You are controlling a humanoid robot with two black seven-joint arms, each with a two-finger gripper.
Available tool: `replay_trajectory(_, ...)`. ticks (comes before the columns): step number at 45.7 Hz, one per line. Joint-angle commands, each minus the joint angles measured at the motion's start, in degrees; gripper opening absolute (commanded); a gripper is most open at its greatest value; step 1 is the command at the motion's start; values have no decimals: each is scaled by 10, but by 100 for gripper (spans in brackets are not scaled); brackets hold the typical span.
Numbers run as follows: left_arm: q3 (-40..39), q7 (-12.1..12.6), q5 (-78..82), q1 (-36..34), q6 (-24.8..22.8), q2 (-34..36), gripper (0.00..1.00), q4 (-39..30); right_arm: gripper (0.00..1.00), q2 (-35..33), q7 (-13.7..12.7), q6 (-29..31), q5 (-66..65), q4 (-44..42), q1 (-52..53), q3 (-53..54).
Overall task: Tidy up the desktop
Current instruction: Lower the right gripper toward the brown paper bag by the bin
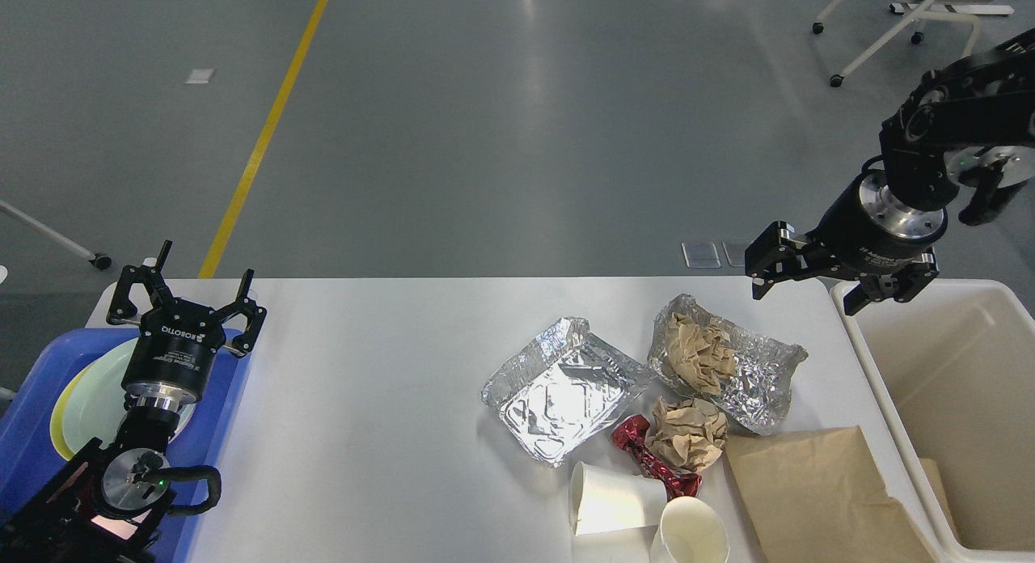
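Reach step: your right hand (800,284) hangs open and empty over the counter's (364,417) far right edge; next, descend onto the foil tray (728,369).

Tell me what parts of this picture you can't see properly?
- Bin: the head view's right and bottom edges cut it off.
- Brown bag: its bottom is cut off.
- Plate in the blue tray: partly behind the left gripper.
- Upright cup: its bottom is cut off.
- Right gripper: open, empty.

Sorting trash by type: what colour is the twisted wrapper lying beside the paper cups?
Shiny red; the wrapper shows plainly in the head view.
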Motion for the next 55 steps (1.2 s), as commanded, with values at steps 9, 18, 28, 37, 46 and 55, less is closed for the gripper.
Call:
replay_trajectory(9, 0, 0, 0, 0, 0, 0, 96, 0, 100, 16, -12, -3, -4, 191, 189, -4)
replay_trajectory(18, -1, 0, 0, 0, 0, 0, 96, 0, 100, 5, -9, -5, -18, 192, 189, -11)
replay_trajectory(28, -1, 0, 0, 0, 0, 0, 96, 0, 100, -7, 2, 0, -36, 192, 188, -23)
replay_trajectory(37, 0, 0, 0, 0, 0, 0, 96, 1, 100, -75, 48, -1, -146, 188, 130, -23)
replay_trajectory(46, 0, 0, 0, 0, 0, 0, 96, 0, 98, -113, 117, -41, -251, 172, 10, -37)
replay_trajectory(55, -1, 0, 0, 0, 0, 0, 96, 0, 100, -113, 115, -195, -296, 124, -168, -31)
